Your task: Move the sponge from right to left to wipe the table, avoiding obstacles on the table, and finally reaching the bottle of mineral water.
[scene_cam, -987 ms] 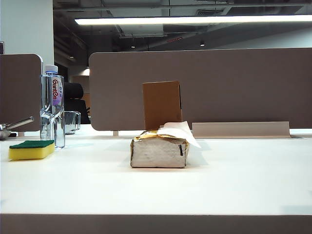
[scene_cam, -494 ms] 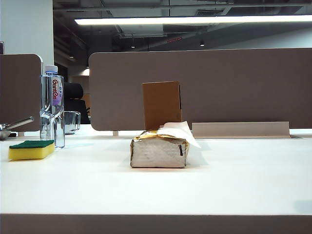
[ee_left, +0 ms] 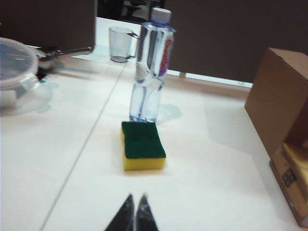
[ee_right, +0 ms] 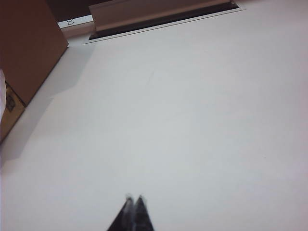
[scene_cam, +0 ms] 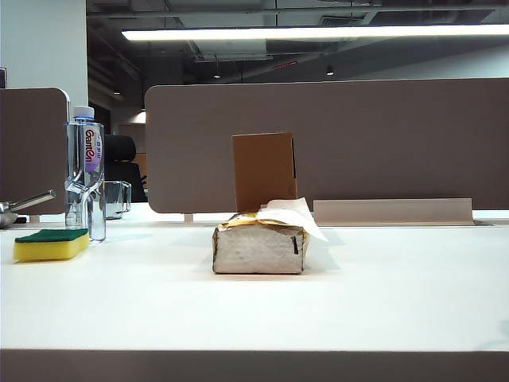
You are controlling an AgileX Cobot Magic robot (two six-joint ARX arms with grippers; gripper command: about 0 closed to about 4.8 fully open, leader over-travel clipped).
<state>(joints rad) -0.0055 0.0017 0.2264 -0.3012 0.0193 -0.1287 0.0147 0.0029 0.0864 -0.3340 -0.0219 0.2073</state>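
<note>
The rectangular yellow foam sponge with a dark green scouring top (ee_left: 143, 146) is seen lying flat on the wide white table (scene_cam: 382, 302), just ahead of the left gripper (ee_left: 135, 202), whose black fingertips are pressed together with nothing between them. Directly beyond the sponge, and apparently touching it, the tall clear plastic bottle of mineral water with a white cap (ee_left: 151, 67) is stood upright. The upright brown cardboard box (ee_left: 279, 103) is found off to one side of that gripper. The right gripper (ee_right: 134, 201), likewise closed and empty, is held above bare tabletop, the same box (ee_right: 29, 45) ahead and aside. A crumpled grey-white tissue pack (scene_cam: 261, 247) is shown mid-table.
</note>
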